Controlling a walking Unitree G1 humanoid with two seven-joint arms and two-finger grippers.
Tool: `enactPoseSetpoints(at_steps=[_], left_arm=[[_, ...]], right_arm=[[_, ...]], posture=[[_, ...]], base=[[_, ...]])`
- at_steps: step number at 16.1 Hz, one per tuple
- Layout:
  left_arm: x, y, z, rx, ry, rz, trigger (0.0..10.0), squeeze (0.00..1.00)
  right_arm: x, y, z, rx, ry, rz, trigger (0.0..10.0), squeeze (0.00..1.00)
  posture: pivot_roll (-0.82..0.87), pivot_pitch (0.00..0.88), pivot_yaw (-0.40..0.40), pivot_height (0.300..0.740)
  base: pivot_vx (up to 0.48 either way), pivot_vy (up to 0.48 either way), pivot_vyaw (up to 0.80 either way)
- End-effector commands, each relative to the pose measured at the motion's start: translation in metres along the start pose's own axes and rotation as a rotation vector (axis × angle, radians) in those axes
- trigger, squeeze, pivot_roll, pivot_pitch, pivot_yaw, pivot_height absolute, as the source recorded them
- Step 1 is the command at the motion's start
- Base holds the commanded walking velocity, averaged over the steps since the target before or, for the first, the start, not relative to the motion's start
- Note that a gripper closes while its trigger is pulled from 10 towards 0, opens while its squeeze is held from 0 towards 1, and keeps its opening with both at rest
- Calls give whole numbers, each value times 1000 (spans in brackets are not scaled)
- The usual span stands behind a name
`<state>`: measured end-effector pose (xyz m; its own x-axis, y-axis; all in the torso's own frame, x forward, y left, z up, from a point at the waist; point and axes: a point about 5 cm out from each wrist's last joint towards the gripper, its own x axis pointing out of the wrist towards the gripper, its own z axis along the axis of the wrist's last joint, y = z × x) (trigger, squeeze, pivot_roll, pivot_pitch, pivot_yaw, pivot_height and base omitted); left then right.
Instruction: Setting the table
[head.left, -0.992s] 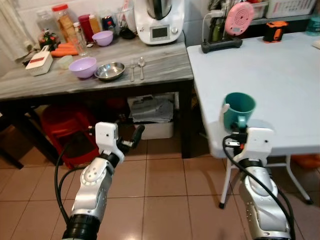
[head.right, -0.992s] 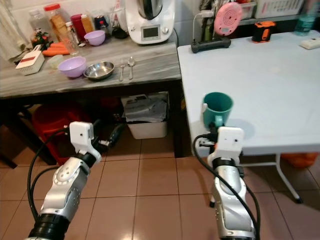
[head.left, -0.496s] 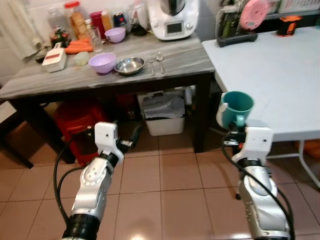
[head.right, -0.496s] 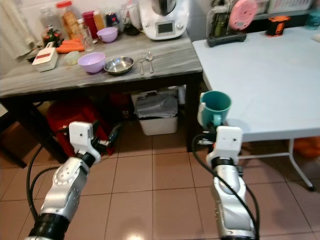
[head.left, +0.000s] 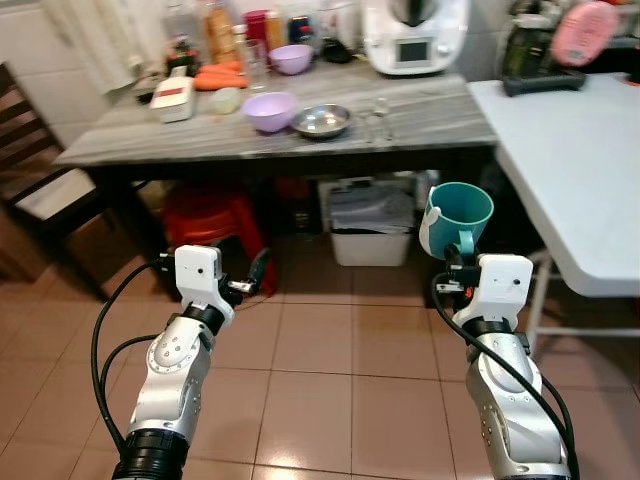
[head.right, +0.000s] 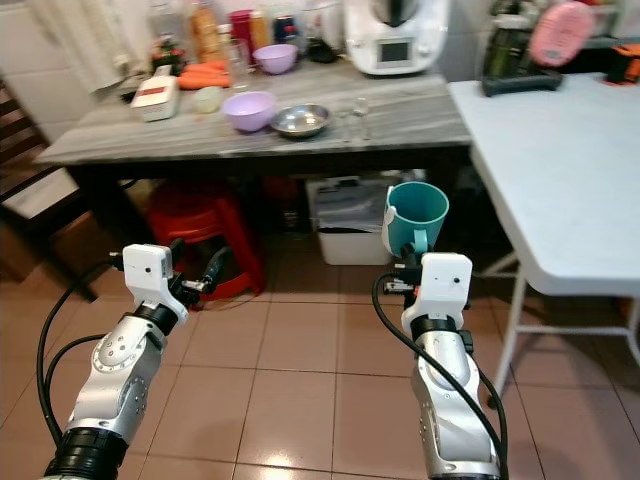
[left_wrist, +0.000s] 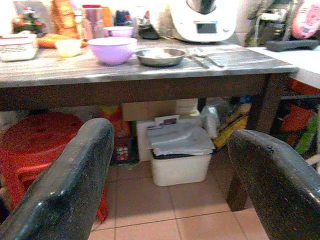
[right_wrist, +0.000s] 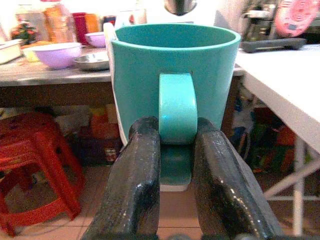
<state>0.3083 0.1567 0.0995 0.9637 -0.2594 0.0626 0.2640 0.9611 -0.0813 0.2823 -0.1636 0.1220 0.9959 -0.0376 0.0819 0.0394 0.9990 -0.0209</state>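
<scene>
My right gripper is shut on the handle of a teal mug, held upright over the tiled floor just left of the white table. In the right wrist view the two black fingers clamp the mug's handle. My left gripper hangs open and empty in front of the grey wooden table. On that table stand a purple bowl, a steel bowl, a fork and a spoon. The left wrist view has the same bowls between its fingers.
A red stool and a white bin sit under the grey table. A white kitchen machine, jars, carrots and a small purple bowl line its back. A dark chair stands at the left. Tiled floor lies ahead.
The whole picture has shifted right, so the camera has turned left and back: the white table is now at the right edge and a chair appears. The mug stays in my right gripper.
</scene>
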Motion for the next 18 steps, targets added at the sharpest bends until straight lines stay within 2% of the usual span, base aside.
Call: enactPoseSetpoints(at_steps=[1,9,18], left_arm=[[-1,5,3,27,-11,12,10000,0],[1,0,4,19,-16,-3,10000,0],[3,-6,6,5,-28,-10,10000,0]], right_arm=[[1,4,8,13,-36,17,10000,0],[1,2,10,14,-46,9,10000,0],[2,1,22,-13,-100,21,10000,0]], posture=[[-77,14,121,740],[-82,13,124,740],[-89,10,122,740]], base=[[292,0,0],[367,0,0],[402,0,0]])
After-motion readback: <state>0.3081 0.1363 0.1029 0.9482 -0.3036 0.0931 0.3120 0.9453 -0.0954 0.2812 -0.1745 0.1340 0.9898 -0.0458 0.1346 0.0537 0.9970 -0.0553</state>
